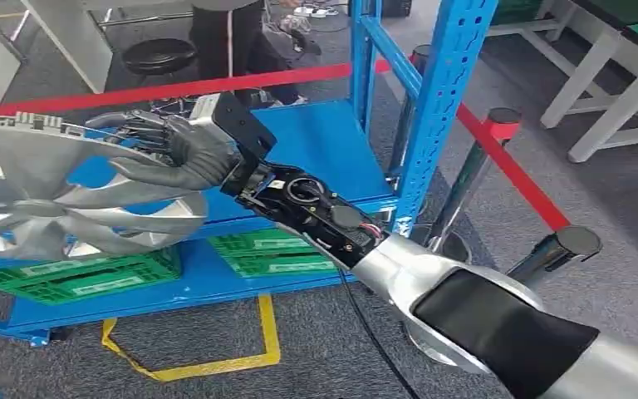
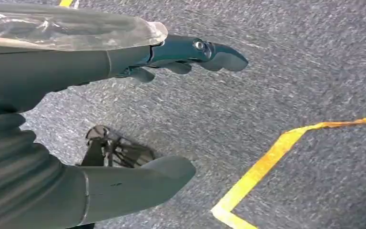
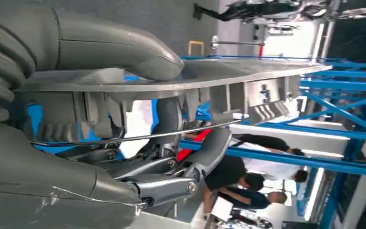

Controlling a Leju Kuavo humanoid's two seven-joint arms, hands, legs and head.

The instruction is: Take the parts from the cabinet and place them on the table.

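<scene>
A large silver fan-shaped part with curved blades and a ribbed rim hangs at the left in the head view, in front of the blue cabinet. My right hand grips its rim, thumb on one face and fingers on the other. Close up in the right wrist view, the part's flat rim sits clamped between the thumb and the dark fingers. My left hand hangs over grey carpet with fingers apart and nothing in it.
Green crates lie on the cabinet's lower shelf. A red barrier tape on silver posts runs behind and to the right. Yellow floor tape marks the carpet. A person stands beyond the cabinet; white tables at far right.
</scene>
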